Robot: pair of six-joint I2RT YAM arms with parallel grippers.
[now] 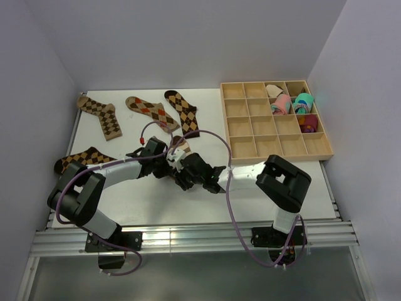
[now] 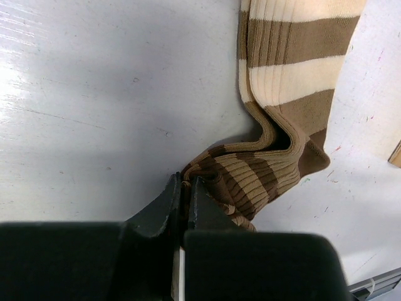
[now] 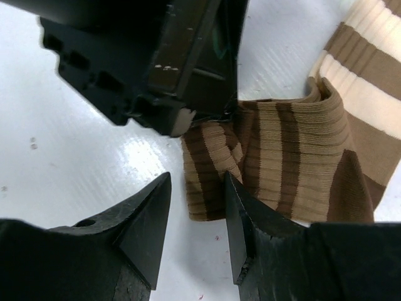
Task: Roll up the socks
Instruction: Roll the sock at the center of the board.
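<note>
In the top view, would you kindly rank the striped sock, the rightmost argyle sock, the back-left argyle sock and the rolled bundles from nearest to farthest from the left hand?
1. striped sock, right at the left hand, mid-table.
2. rightmost argyle sock, just behind.
3. back-left argyle sock, far left corner.
4. rolled bundles, in the wooden tray, far right.
</note>
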